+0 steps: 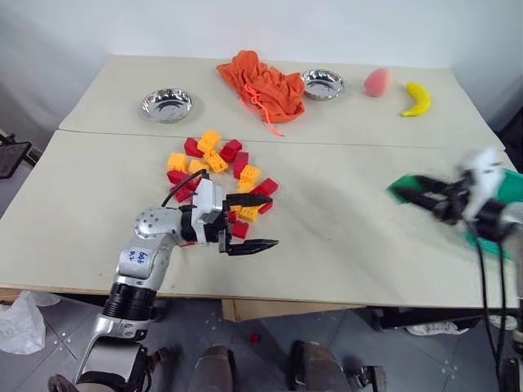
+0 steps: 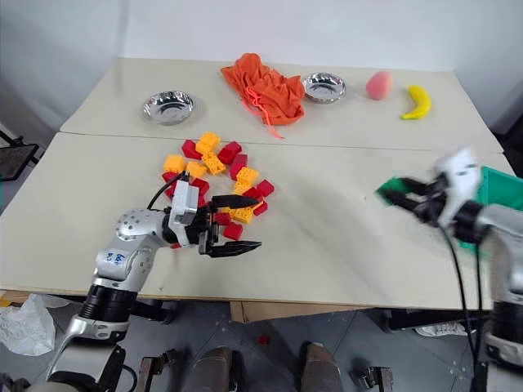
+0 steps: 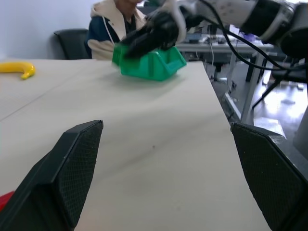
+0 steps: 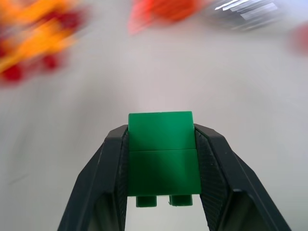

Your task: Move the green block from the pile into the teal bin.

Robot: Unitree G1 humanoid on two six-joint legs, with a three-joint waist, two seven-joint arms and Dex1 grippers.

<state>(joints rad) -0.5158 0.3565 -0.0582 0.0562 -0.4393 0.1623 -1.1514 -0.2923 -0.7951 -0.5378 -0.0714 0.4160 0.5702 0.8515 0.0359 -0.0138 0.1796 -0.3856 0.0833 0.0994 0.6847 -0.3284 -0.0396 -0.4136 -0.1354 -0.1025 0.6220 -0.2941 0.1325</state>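
On the pale table (image 1: 343, 237), the left gripper (image 1: 260, 244) hovers with its black fingers parted, just beside the pile (image 1: 216, 175) of red and yellow-orange bricks. The right gripper (image 1: 409, 192) is blurred left of the teal bin (image 1: 515, 186) at the table's right edge. Along the far side lie two steel bowls (image 1: 166, 104), an orange cloth (image 1: 263, 86), a peach (image 1: 377, 82) and a banana (image 1: 417, 100)

I saw the green block (image 4: 163, 154) clamped between my right gripper's (image 4: 163, 192) two black fingers, a smooth face towards the wrist camera and two studs poking out at its lower edge. The pile (image 1: 219, 178) of red and yellow-orange studded bricks lay scattered on the near table, left of the middle. The teal bin (image 3: 153, 62), open-topped with angled walls, sat at the table's right edge, just behind that gripper.
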